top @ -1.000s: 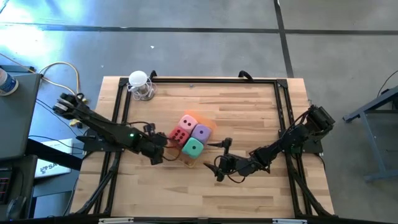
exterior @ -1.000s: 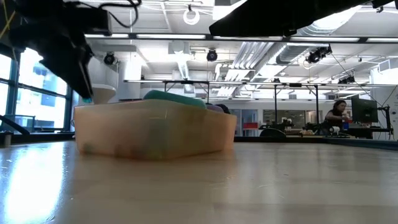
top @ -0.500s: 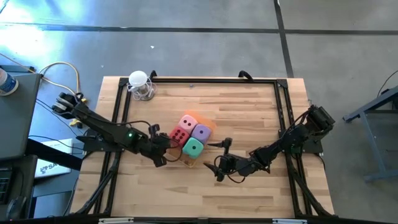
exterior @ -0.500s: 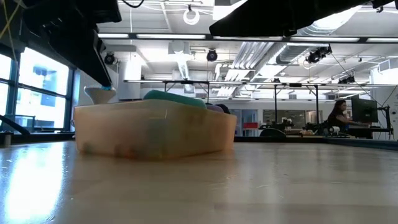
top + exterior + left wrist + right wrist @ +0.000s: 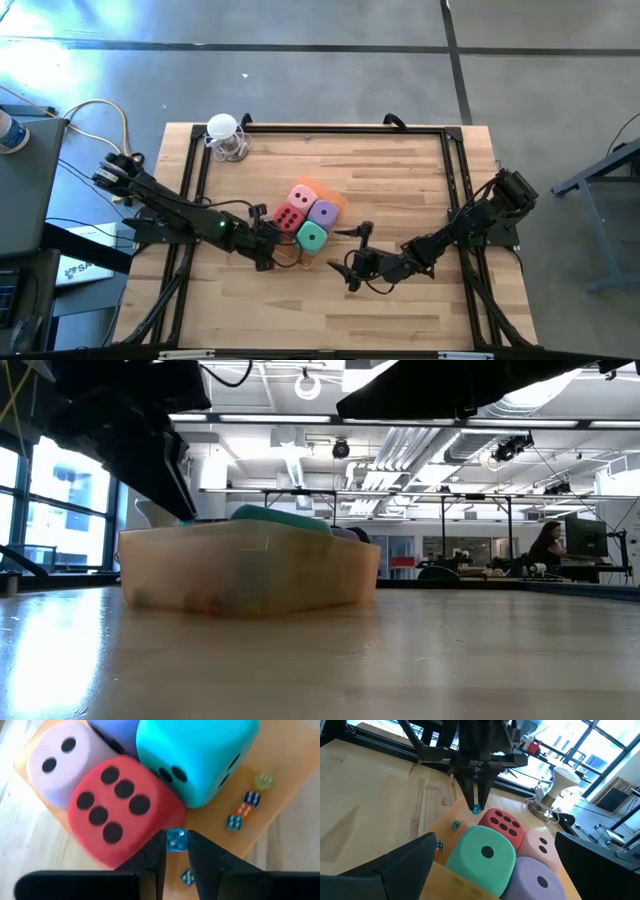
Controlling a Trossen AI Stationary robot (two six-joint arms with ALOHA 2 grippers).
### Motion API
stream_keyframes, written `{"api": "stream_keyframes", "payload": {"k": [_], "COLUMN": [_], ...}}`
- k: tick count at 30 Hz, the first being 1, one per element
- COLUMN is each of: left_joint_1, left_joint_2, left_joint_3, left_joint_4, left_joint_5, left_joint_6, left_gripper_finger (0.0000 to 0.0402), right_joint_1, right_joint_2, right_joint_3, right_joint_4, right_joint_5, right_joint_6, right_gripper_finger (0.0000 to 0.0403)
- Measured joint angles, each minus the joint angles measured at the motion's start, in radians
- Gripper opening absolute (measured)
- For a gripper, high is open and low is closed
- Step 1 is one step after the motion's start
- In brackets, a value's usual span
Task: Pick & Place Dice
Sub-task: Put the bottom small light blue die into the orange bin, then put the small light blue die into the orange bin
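Pinched between the fingertips of the left hand (image 5: 175,845): one tiny blue die (image 5: 175,840), clear of the floor of the orange tray (image 5: 336,201). Same pinch confirmed from the right wrist view, die (image 5: 476,810) hanging just beside the red die (image 5: 502,826).

Since a second ago: shifted inward from the table's left edge, now over the tray's left front corner, where earlier short of it. Nothing else moved.

In tray, near the table's middle: red die (image 5: 289,216), pink die (image 5: 302,196), purple die (image 5: 324,211), teal die (image 5: 311,237), packed touching. Also several loose tiny dice (image 5: 243,809) on the tray floor beside the teal die.

Right hand (image 5: 352,256) parked toward the table's front edge, just right of the tray, fingers spread wide, holding nothing.

Reading: carry essentially finished, release pending. Probably only a small lowering and opening needed. Risk: bounce off the red die's flank, or a drop outside the tray wall if let go too near the corner.
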Motion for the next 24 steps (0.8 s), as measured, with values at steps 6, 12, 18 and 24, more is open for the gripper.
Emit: {"api": "stream_keyframes", "payload": {"k": [6, 12, 18, 24], "left_joint_1": [0.019, 0.046, 0.058, 0.058], "left_joint_2": [0.003, 0.003, 0.003, 0.003], "left_joint_3": [0.0, 0.0, 0.0, 0.0], "left_joint_4": [0.046, 0.047, 0.047, 0.047], "left_joint_5": [0.0, 0.006, 0.016, 0.045], "left_joint_6": [0.001, -0.028, -0.076, -0.078], "left_gripper_finger": [0.011, 0.0153, 0.017, 0.0171], "right_joint_1": [0.0, 0.0, 0.0, 0.0], "right_joint_2": [0.0, 0.0, 0.0, 0.0], "right_joint_3": [0.0, 0.0, 0.0, 0.0], "right_joint_4": [0.0, 0.0, 0.0, 0.0], "right_joint_5": [0.006, 0.006, 0.006, 0.006], "right_joint_6": [0.0, 0.0, 0.0, 0.05], "right_gripper_finger": [0.04, 0.04, 0.04, 0.04]}}
